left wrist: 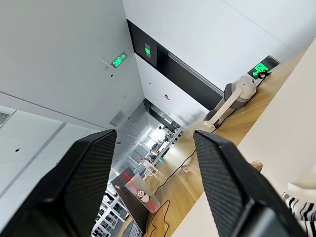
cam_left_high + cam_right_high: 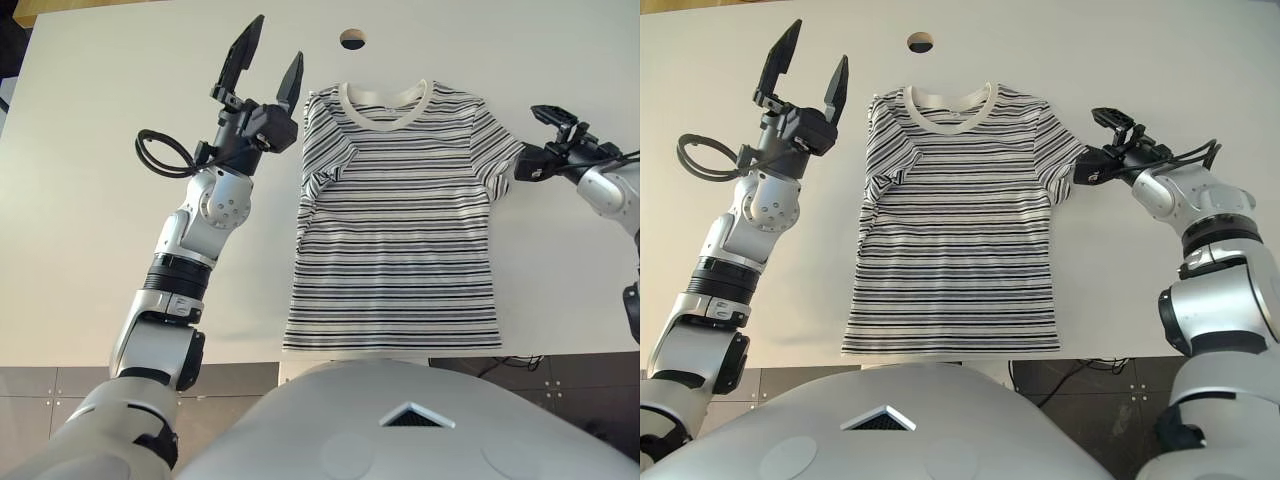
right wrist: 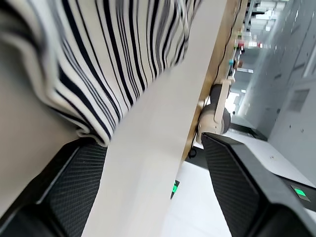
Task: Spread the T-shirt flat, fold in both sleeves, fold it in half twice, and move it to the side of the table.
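T-shirt (image 2: pixel 395 215) flat on table (image 2: pixel 100 250); green signs (image 1: pixel 119 59) beyond.

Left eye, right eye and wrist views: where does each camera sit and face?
Left eye view: on the head, looking down at the table and T-shirt; left arm and right arm show.
Right eye view: same head, same scene, offset.
Left wrist view: behind the left gripper, open fingers aimed up into the room.
Right wrist view: behind the right gripper, low over the table, open fingers at a sleeve.
Shared: all four show the T-shirt.
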Motion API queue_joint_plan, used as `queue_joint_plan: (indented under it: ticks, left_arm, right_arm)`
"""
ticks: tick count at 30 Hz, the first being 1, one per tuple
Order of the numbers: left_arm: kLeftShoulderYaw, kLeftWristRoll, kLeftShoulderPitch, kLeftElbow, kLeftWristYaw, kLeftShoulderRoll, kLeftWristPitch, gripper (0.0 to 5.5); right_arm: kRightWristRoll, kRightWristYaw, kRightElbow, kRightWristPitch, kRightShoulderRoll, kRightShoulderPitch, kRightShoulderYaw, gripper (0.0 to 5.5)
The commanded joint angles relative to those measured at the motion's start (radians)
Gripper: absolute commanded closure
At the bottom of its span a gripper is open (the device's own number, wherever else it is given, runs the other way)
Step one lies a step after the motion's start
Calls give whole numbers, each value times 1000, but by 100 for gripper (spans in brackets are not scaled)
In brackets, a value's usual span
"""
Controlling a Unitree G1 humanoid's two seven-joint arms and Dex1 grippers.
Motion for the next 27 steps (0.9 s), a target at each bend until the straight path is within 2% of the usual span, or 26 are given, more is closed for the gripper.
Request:
queue_joint_plan:
  ticks: [1,5,21,27]
  left_arm:
    - [5,22,3,-1,-22,0,8,261]
    - [4,28,7,2,-24,-4,6,261]
    - [-3,39,9,10,-31,-20,1,257]
    - [2,41,19,6,-29,-25,-3,257]
  right_arm:
    - [11,112,-44,-63,-12,59,40,203]
    - [16,117,-63,-47,-9,68,50,203]
    - [10,48,-14,-20,-6,66,116,526]
    - [57,-17,-32,-24,0,85,71,538]
